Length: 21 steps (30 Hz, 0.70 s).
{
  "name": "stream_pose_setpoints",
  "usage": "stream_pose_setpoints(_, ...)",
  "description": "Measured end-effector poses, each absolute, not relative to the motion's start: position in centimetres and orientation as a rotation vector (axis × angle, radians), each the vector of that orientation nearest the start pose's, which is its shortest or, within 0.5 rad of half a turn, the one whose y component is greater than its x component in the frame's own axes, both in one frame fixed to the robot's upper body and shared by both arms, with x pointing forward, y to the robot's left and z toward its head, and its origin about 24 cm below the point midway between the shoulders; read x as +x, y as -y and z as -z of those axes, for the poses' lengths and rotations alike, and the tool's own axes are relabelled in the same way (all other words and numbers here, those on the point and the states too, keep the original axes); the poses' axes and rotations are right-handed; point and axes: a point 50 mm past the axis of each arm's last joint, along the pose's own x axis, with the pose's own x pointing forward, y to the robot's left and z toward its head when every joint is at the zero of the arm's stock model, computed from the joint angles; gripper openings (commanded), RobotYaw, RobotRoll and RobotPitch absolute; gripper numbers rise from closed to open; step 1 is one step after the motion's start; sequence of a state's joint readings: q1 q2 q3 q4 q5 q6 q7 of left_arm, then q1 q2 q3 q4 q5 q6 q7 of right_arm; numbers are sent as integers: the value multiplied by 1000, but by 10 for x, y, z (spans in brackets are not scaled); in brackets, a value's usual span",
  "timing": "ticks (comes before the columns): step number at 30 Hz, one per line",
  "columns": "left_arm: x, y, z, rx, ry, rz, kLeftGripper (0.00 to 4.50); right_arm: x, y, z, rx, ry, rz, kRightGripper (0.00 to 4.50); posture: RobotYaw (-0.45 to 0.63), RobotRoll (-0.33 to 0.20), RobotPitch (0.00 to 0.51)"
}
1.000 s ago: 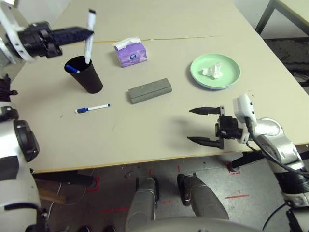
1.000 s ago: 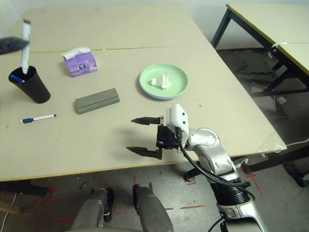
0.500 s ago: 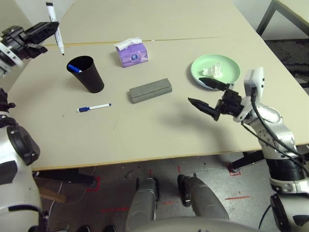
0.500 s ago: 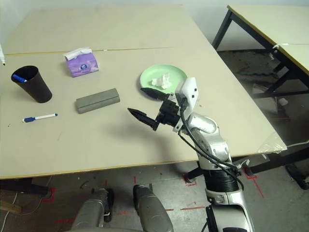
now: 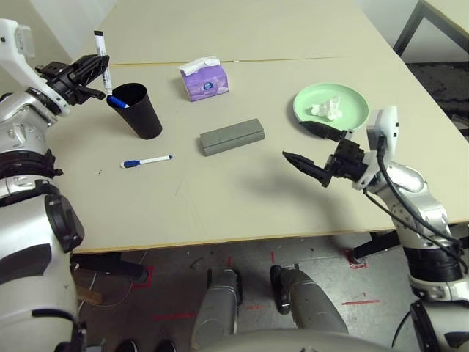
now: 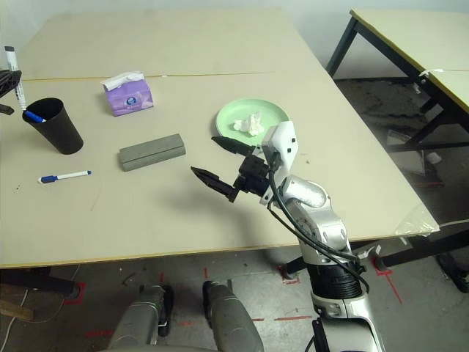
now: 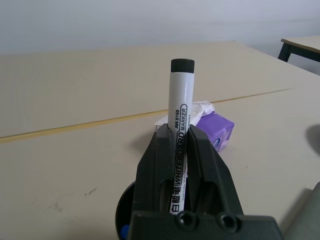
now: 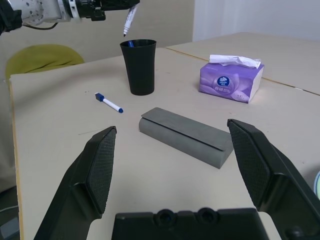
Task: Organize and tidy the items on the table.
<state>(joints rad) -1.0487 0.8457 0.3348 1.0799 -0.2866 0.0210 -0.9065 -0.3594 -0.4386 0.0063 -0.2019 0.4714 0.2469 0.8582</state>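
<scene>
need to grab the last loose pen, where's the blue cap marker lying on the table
The blue-capped marker lies flat on the table toward the robot's left, just in front of the black cup and left of the grey glasses case.

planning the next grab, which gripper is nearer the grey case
Right. The open right gripper hovers just right of the grey case. The left gripper is off at the far left, holding a marker above the black cup.

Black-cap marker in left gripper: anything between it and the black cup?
Nothing visible. The left gripper holds the black-cap marker upright just above the black cup, whose open mouth holds one blue-capped marker against the rim.
</scene>
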Motion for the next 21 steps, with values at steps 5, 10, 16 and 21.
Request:
stream_pose_setpoints(5, 346, -354, -246, 82, 200, 282, 255, 274, 148, -171, -124, 256, -1053, 4500, -111, 0, 183)
stream_pose_setpoints(10, 345, -356, -237, 84, 186, 265, 255, 273, 147, -172, -124, 254, -1060, 4500, -112, 0, 183)
stream_pose_setpoints(16, 347, -353, -227, 72, 164, 274, 2034, 273, 148, -172, -122, 242, -1066, 4500, -112, 0, 179)
stream_pose_setpoints(21, 347, -352, -226, 71, 165, 280, 3683, 273, 147, -174, -118, 250, -1072, 4500, -109, 0, 177)
